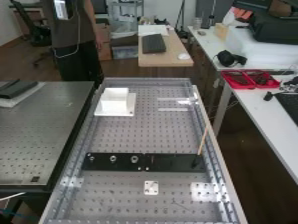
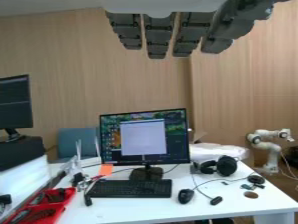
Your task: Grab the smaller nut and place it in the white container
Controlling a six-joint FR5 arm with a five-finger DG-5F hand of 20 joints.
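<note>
In the high view, a black plate [image 1: 169, 162] lies across the perforated bench, with nuts of differing size on its left half: a small nut [image 1: 92, 158], a middle one [image 1: 113, 159] and a larger one [image 1: 134, 159]. Farther up the bench, the white container [image 1: 115, 100] sits on a white base. The hand [image 2: 158, 36] points sideways in the wrist view with its fingers mostly open and nothing held, facing a desk away from the nuts.
A thin wooden stick [image 1: 203, 141] stands at the black plate's right end. A small white square plate [image 1: 151, 188] lies nearer on the bench. Metal rails [image 1: 216, 160] edge the bench. Beside it are a dark perforated table [image 1: 40, 135] and a white desk [image 1: 266, 117].
</note>
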